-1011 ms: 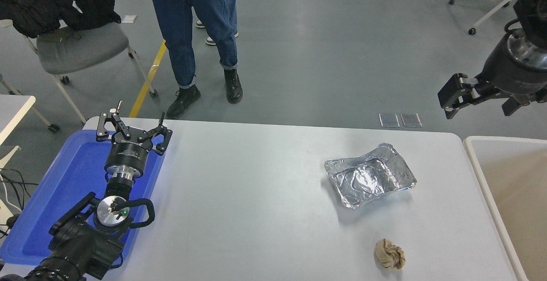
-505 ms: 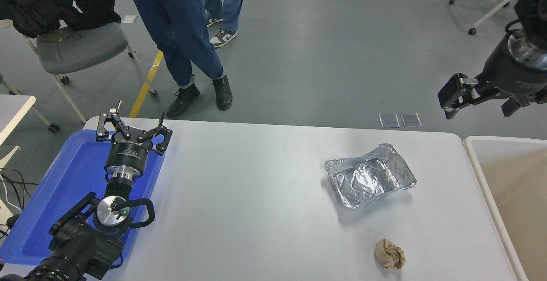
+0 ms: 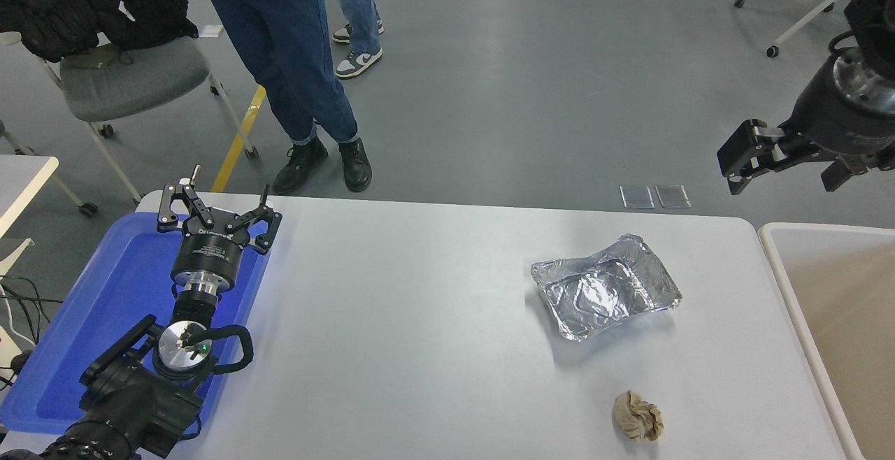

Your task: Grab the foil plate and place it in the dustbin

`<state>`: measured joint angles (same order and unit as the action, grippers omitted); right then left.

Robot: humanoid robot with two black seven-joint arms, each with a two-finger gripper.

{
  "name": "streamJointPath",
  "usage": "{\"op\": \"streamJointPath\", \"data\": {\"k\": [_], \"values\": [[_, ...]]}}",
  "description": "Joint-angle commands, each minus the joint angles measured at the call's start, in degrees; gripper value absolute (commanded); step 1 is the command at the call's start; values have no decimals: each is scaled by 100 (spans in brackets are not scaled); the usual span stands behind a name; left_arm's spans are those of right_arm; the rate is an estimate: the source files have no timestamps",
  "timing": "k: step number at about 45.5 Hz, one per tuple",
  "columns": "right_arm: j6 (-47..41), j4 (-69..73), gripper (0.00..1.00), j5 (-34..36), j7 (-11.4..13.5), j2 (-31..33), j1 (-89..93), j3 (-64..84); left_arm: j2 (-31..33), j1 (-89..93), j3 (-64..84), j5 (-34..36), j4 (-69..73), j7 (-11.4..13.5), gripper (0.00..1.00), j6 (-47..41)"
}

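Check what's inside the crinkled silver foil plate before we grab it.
The crinkled silver foil plate looks empty: only bare, creased foil shows across its floor. Its raised near rim hides a thin strip of that floor, and whatever lies between it and the white table cannot be seen.

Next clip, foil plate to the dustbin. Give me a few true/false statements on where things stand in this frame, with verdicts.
1. The foil plate lies on the white table, untouched. True.
2. The right tool holds the foil plate. False: it hangs in the air beyond the table's far right corner, holding nothing.
3. The brown paper ball sits inside the foil plate. False: it lies on the table, nearer the camera and apart from the plate.
4. The left tool is parked over the blue tray, open. True.
5. The dustbin stands at the table's right end. True.
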<state>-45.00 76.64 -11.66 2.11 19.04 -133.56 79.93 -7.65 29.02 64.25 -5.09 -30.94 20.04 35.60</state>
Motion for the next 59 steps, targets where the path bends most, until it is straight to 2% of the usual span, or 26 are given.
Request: {"op": "streamJointPath", "data": {"k": [1, 59], "values": [[0, 0, 100, 15, 0, 12, 75, -100, 0, -2, 0, -1, 0, 0, 100, 0], [0, 9, 100, 15, 0, 12, 770, -311, 0, 7, 0, 8, 0, 0, 100, 0]]}}
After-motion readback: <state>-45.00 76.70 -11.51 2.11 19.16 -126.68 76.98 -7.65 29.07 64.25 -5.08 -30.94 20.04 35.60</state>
